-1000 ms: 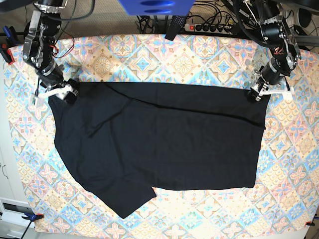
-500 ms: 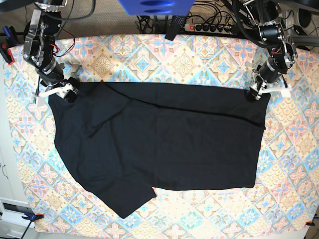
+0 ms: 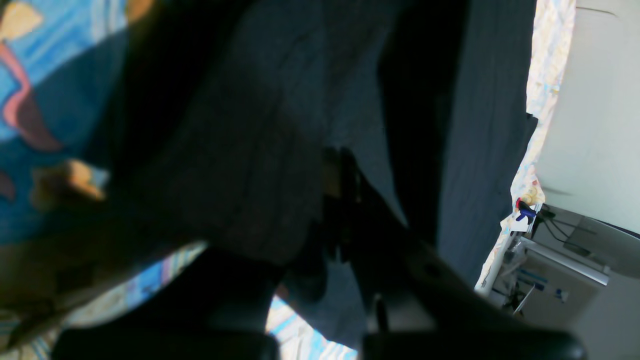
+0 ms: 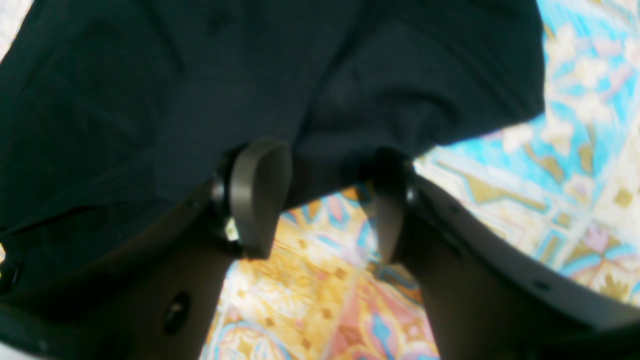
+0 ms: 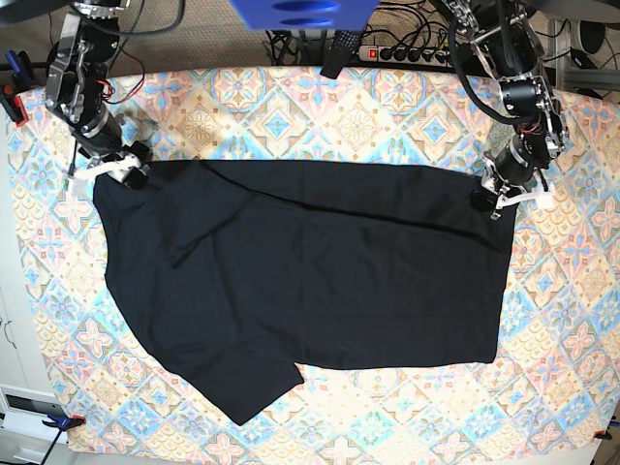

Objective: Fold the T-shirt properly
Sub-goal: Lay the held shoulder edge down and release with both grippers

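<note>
The black T-shirt (image 5: 310, 281) lies spread flat on the patterned tablecloth (image 5: 320, 107), one sleeve pointing toward the near left. My left gripper (image 5: 491, 200) is at the shirt's far right corner. In the left wrist view its dark fingers (image 3: 350, 200) are shut with the T-shirt (image 3: 260, 150) bunched between them. My right gripper (image 5: 121, 174) sits at the far left corner. In the right wrist view the right gripper (image 4: 325, 200) is open, its fingertips (image 4: 260, 195) on either side of the T-shirt (image 4: 200, 85) edge, low over the cloth.
A power strip (image 5: 407, 53) and cables run along the far table edge, next to a blue object (image 5: 300, 12). Clamps (image 5: 12, 102) grip the tablecloth at the left side, and another clamp (image 5: 63, 421) sits at the near left corner.
The left gripper has closed on the shirt's far right corner and swung in over it. The right gripper crept slightly toward the far edge, still open.
</note>
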